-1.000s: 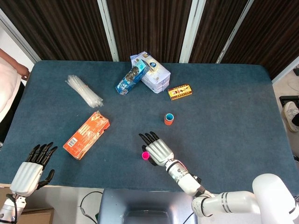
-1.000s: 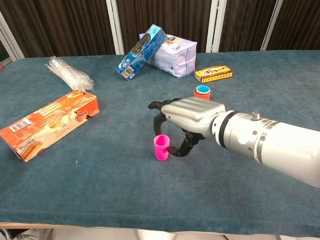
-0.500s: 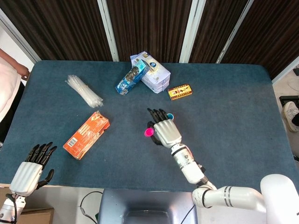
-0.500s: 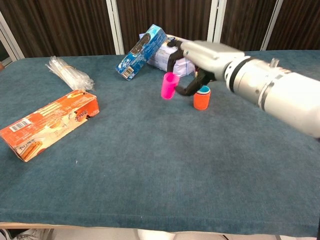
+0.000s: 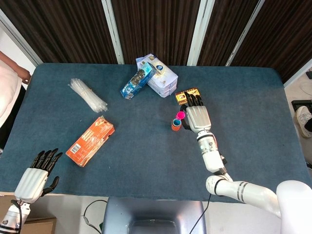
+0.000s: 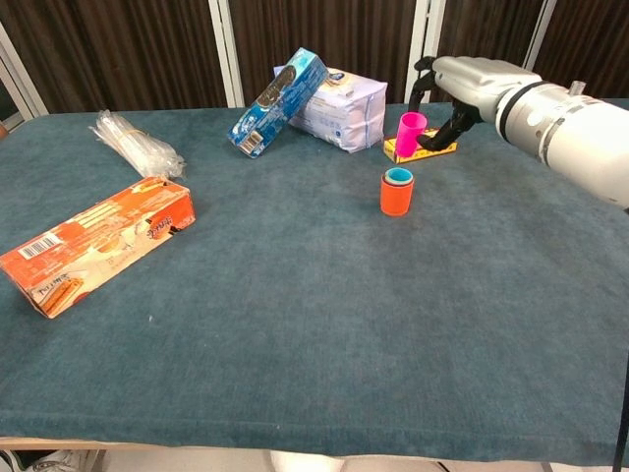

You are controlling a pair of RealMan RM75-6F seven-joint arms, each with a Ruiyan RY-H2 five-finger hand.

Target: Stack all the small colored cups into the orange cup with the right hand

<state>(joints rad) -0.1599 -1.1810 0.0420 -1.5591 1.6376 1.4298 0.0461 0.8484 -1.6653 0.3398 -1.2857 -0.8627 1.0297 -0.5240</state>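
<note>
Fingers of the left hand (image 5: 34, 178) lie straight and slightly spread at the near left table edge, holding nothing. Further along the dark blue felt-like tablecloth (image 6: 295, 324) lies a flat orange cardboard box (image 6: 93, 243), then a crinkled clear plastic bundle (image 6: 136, 146). Near the far edge a blue rectangular packet (image 6: 278, 101) leans against a pale soft-sided bag (image 6: 337, 108). Just right of centre stands the small orange plastic cup (image 6: 397, 195), cylindrical, with a light-blue cup (image 6: 398, 176) nested inside. Slightly above it, the right hand (image 6: 462, 88) pinches a glossy pink plastic cup (image 6: 410, 134) upright in the air, in front of a small yellow box (image 5: 187, 96).
</note>
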